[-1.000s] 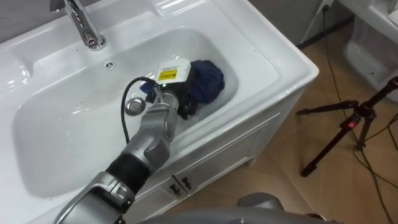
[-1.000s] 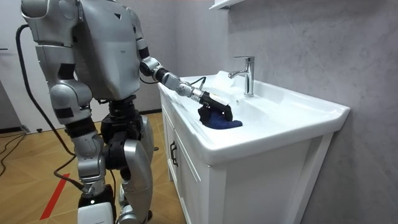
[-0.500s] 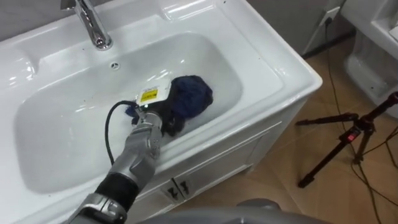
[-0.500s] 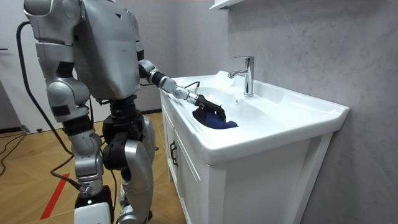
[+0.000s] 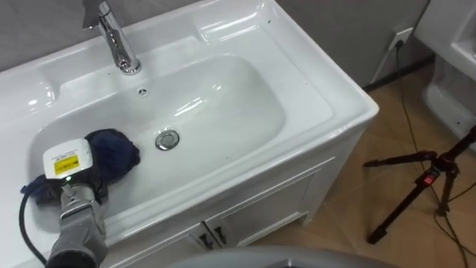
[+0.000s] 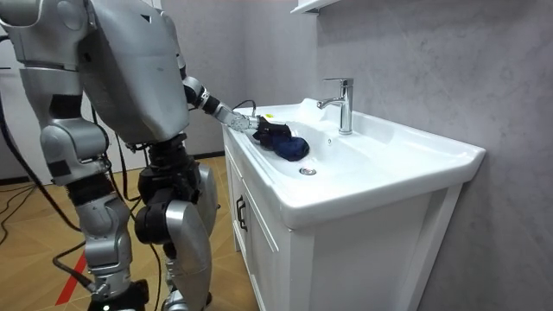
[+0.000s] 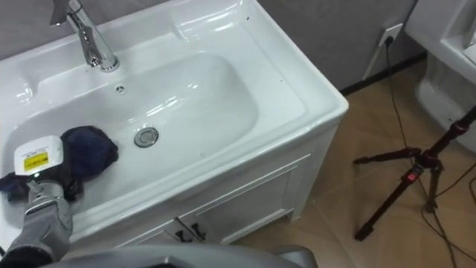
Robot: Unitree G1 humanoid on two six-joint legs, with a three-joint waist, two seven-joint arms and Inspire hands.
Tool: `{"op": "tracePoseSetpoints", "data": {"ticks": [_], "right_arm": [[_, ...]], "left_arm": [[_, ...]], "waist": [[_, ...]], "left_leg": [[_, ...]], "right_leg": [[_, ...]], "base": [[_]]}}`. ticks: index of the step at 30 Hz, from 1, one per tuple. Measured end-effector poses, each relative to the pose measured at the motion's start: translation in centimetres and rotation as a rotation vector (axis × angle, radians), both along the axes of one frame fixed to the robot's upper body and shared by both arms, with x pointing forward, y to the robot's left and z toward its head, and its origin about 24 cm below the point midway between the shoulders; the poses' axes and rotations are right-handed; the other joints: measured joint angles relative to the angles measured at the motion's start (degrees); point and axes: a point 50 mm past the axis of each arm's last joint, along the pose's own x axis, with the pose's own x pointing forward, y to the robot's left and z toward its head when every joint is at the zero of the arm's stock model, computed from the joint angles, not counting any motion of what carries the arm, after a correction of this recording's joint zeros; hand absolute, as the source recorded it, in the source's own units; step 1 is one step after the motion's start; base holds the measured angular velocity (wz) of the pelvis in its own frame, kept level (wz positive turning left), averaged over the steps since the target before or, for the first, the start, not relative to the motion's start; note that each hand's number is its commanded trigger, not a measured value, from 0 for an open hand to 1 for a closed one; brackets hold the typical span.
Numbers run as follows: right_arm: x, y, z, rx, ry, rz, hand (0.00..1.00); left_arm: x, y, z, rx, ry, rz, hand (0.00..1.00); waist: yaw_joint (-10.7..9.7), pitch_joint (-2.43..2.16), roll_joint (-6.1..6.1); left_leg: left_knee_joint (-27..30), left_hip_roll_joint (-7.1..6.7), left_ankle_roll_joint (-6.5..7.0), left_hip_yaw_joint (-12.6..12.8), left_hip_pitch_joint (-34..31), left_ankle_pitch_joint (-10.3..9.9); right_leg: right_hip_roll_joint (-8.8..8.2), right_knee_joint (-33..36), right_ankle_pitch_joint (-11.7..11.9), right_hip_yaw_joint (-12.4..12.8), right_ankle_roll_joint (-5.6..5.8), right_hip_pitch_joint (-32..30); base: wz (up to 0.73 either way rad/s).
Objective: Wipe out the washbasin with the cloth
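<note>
**Cloth at the bowl's left slope, already swept across the basin from the right**

The left hand (image 5: 67, 179) rests on the dark blue cloth (image 5: 115, 151) low on the left slope of the basin (image 5: 223, 97), beside the drain (image 5: 168, 139). Whether its fingers clamp the cloth cannot be told; they are buried in it. Best to press flat and sweep in overlapping arcs, following the curve. The cloth is soft and bunched, the porcelain glossy and slick, the faucet (image 5: 119, 45) chrome.

White basin (image 5: 320, 104), set on a cabinet (image 5: 253, 201). Chrome tap (image 5: 117, 41) mounted at the rear rim. Drain plug (image 5: 168, 139) seated in the bowl's bottom. Dark blue cloth (image 5: 119, 152) laid against the bowl's left slope.
</note>
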Motion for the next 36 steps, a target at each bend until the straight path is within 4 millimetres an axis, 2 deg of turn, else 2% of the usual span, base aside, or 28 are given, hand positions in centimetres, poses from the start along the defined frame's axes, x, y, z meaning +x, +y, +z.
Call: {"op": "tracePoseSetpoints", "data": {"ticks": [5, 6, 7, 10, 14, 15, 18, 21, 22, 24, 28, 31, 36], "right_arm": [[0.4, -0.5, 0.2, -0.011, -0.030, -0.031, 0.00], [0.4, -0.8, 0.3, -0.018, -0.036, -0.042, 0.00], [0.5, -1.1, 0.4, -0.026, -0.040, -0.041, 0.00], [1.4, -1.7, 0.7, -0.052, -0.076, -0.031, 0.00], [1.4, -1.7, 0.6, -0.057, -0.100, -0.039, 0.00], [1.6, -1.7, 0.6, -0.057, -0.109, -0.040, 0.00], [1.9, -1.6, 0.6, -0.054, -0.128, -0.032, 0.00], [2.0, -1.2, 0.5, -0.041, -0.136, -0.017, 0.00], [2.0, -1.0, 0.4, -0.035, -0.133, -0.013, 0.00], [1.9, -0.9, 0.4, -0.033, -0.131, -0.005, 0.00], [1.8, -0.6, 0.3, -0.019, -0.136, -0.021, 0.00], [1.6, -0.2, 0.1, 0.001, -0.140, -0.044, 0.00], [1.5, 0.0, 0.0, 0.013, -0.158, -0.046, 0.00]], "left_arm": [[-0.1, -0.1, 0.0, -0.014, -0.015, 0.003, 1.00], [-0.1, -0.2, -0.1, -0.022, -0.021, 0.009, 1.00], [-0.1, -0.4, -0.2, -0.028, -0.024, 0.008, 1.00], [-0.1, -0.4, 0.0, -0.038, -0.045, 0.001, 1.00], [0.3, -0.2, 0.7, -0.052, -0.097, 0.010, 1.00], [0.8, -0.2, 1.2, -0.053, -0.127, 0.008, 1.00], [1.3, -0.5, 1.7, -0.065, -0.163, -0.009, 1.00], [2.0, -0.8, 2.6, -0.115, -0.233, 0.008, 1.00], [2.1, -0.9, 2.9, -0.130, -0.258, 0.013, 1.00], [2.3, -1.0, 3.3, -0.154, -0.288, 0.018, 1.00], [3.6, -1.5, 5.0, -0.164, -0.392, -0.013, 1.00], [4.4, -1.5, 6.9, -0.154, -0.505, -0.022, 1.00], [4.9, -0.6, 10.3, -0.102, -0.742, 0.002, 1.00]], "waist": [[0.4, -0.08, 0.72], [0.7, -0.16, 1.04], [1.2, -0.24, 1.85], [1.8, -0.25, 2.52], [2.7, -0.23, 2.68], [2.9, -0.05, 2.70], [3.7, 0.04, 2.67], [4.1, 0.44, 2.25], [4.2, 0.71, 2.06], [4.1, 0.70, 2.03], [4.6, 1.19, 1.73], [6.0, 1.16, 1.73], [7.0, 1.11, 1.67]], "left_leg": [[-0.1, -0.04, 0.00, 0.0, -0.1, 0.0], [-0.1, -0.05, 0.00, 0.0, -0.1, 0.0], [-0.1, -0.05, 0.00, -0.2, -0.4, 0.0], [-0.1, -0.05, 0.00, -1.0, -1.4, 0.0], [-0.1, 0.07, 0.00, -2.7, -2.0, 0.0], [-0.1, 0.02, 0.00, -3.3, -2.2, 0.0], [0.1, -0.22, 0.00, -3.9, -2.9, 0.0], [0.1, -0.38, -0.01, -5.4, -4.1, 0.0], [0.1, -0.40, -0.02, -5.8, -4.3, 0.0], [0.2, -0.51, -0.03, -6.6, -5.3, 0.0], [1.1, -0.96, -0.06, -8.2, -6.8, 0.0], [1.2, -1.09, -0.05, -8.3, -7.0, 0.0], [1.2, -1.27, -0.04, -8.6, -7.4, 0.0]], "right_leg": [[0.05, 0.0, 0.0, 0.1, 0.03, -0.1], [0.03, 0.0, 0.0, 0.1, 0.02, -0.2], [0.02, 0.1, 0.1, 0.1, 0.02, -0.5], [0.00, 1.0, 0.1, -0.4, -0.02, -1.4], [-0.20, 0.7, 0.1, -2.0, -0.11, -1.3], [-0.34, 0.6, 0.1, -2.5, -0.10, -1.3], [-0.84, 0.7, -0.1, -3.6, 0.08, -1.9], [-1.27, 0.7, -0.2, -5.0, 0.26, -2.4], [-1.38, 0.6, -0.2, -5.6, 0.33, -2.6], [-1.72, 0.6, -0.1, -6.6, 0.39, -2.9], [-2.38, 0.7, -0.3, -7.9, 0.80, -3.1], [-2.57, 0.8, -0.3, -8.1, 0.90, -3.3], [-2.81, 0.8, -0.2, -8.6, 1.04, -4.0]], "base": [[-0.02], [-0.04], [-0.03], [0.00], [0.19], [0.26], [0.22], [0.25], [0.28], [0.27], [0.28], [0.05], [0.02]]}}
